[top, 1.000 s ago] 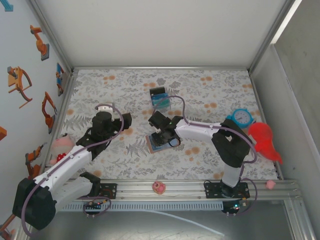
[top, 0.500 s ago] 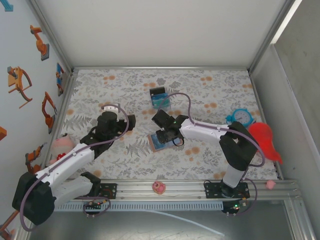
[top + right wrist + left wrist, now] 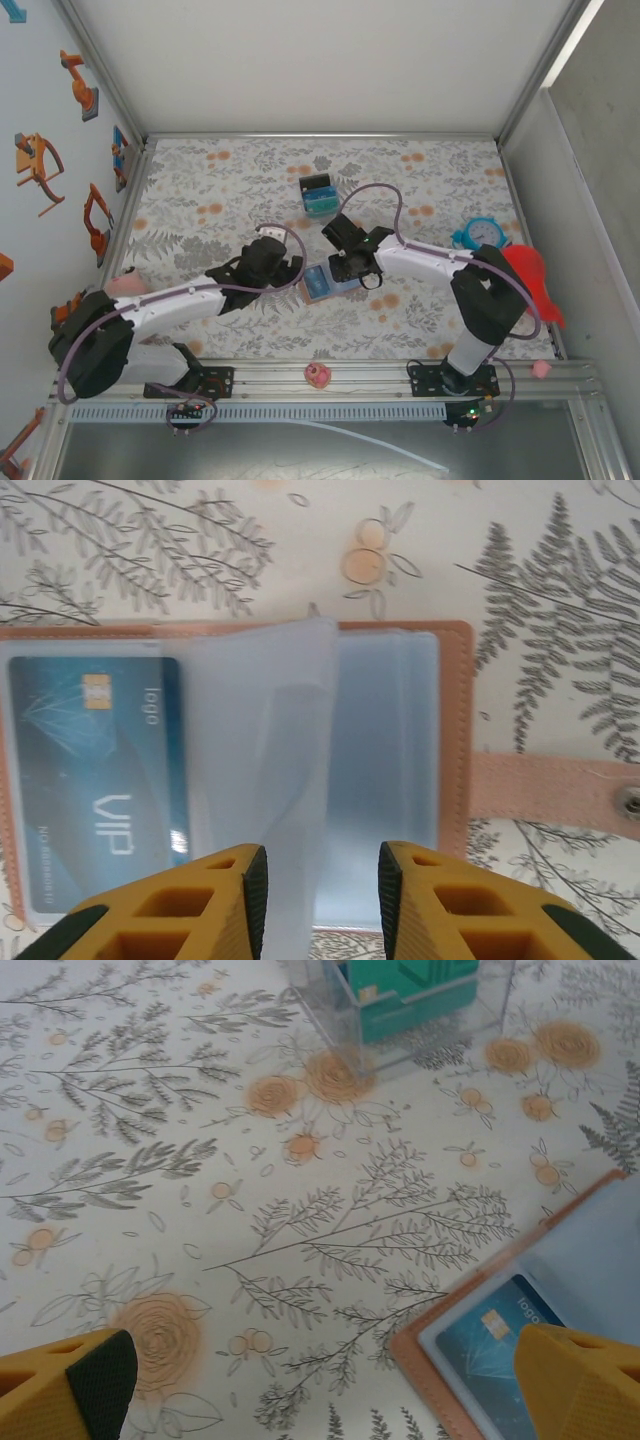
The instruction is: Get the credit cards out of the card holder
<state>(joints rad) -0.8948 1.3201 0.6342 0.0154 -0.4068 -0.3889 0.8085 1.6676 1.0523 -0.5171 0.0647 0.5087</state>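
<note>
Fingers of the right arm (image 3: 347, 268) hover just over a small tan-brown, leather-like folding card holder (image 3: 322, 285). It lies open and flat on the floral-printed counter (image 3: 420, 190), near the middle and between the two arms. From the right wrist, the two yellow fingers (image 3: 225, 895) stand partly apart above the holder's near edge (image 3: 455, 730). A translucent blue-grey plastic sleeve (image 3: 285, 740) bows up from the fold and runs into the gap between them, close to one finger and clear of the other, so nothing is pinched. Left of that sleeve, a pale blue credit card (image 3: 95, 750) with a gold chip and the words "logo" and "VIP" sits inside a clear pocket of the holder. A brown strap (image 3: 550, 785) with a metal snap sticks out from the holder's right edge onto the counter.

Fingers of the left arm (image 3: 288, 264) hang just beside the holder's left edge, spread wide and holding nothing. From the left wrist, the yellow fingers (image 3: 70, 1385) show at both lower corners with bare counter (image 3: 150, 1110) between them. The holder's corner (image 3: 590, 1240) and the same card (image 3: 495, 1345) lie at the lower right, by the right-hand finger. A small clear plastic box (image 3: 319, 197) with teal contents stands beyond the holder, apart from it. A round blue clock (image 3: 485, 234) lies well off to the right.
</note>
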